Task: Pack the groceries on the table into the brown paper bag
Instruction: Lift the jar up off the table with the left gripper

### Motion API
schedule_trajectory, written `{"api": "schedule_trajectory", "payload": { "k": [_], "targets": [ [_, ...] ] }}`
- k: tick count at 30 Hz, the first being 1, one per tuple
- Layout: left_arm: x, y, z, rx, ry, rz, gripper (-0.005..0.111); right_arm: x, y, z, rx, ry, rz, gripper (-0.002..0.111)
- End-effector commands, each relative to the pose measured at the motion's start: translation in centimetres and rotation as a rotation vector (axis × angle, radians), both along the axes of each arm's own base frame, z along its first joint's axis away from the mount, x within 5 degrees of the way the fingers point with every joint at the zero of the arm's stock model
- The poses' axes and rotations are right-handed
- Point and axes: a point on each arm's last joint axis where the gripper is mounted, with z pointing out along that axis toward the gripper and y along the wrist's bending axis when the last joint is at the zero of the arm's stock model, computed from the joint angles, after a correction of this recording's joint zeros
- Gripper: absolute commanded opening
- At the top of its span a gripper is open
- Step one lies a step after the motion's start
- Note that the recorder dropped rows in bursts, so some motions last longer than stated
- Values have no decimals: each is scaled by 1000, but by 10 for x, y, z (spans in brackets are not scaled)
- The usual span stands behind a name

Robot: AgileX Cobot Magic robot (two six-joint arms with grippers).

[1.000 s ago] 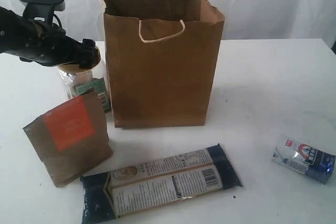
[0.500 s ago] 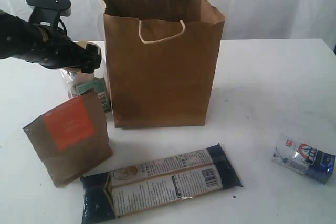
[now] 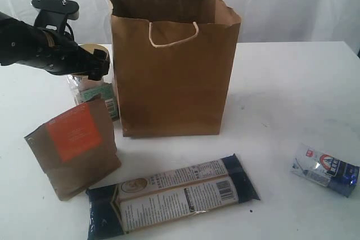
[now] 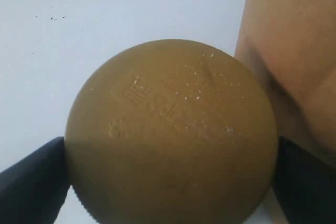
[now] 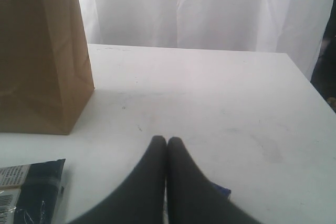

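Left gripper (image 3: pixel 98 63) spread wide, fingers (image 4: pixel 31 184) on either side of the gold-lidded clear jar (image 4: pixel 170 124) at its lid; can't tell if they touch it; brown paper bag (image 3: pixel 174 71) just beside that gripper; right gripper (image 5: pixel 167 142) closed, empty, over the table (image 5: pixel 210 93); small blue-silver packet (image 5: pixel 223 191) peeks out beside its fingers; long dark-blue packet (image 5: pixel 31 187) off to its side.
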Motion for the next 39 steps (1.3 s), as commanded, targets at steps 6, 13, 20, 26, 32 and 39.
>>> {"api": "schedule_trajectory", "payload": {
  "k": [6, 13, 20, 26, 32, 39],
  "targets": [
    [-8, 4, 17, -1, -20, 7, 0, 0, 0, -1, -6, -10, -5, 0],
    [-36, 20, 53, 63, -5, 35, 0, 0, 0, -1, 6, -9, -6, 0],
    [-47, 26, 72, 59, -52, 40, 0, 0, 0, -1, 21, -7, -8, 0],
    [-68, 33, 106, 16, -167, 38, 0, 0, 0, -1, 21, -7, -8, 0],
    [-85, 38, 135, -36, -303, 24, 0, 0, 0, -1, 21, -7, -8, 0],
    [-106, 44, 171, -88, -474, 5, 0, 0, 0, -1, 19, -7, -9, 0]
  ]
}}
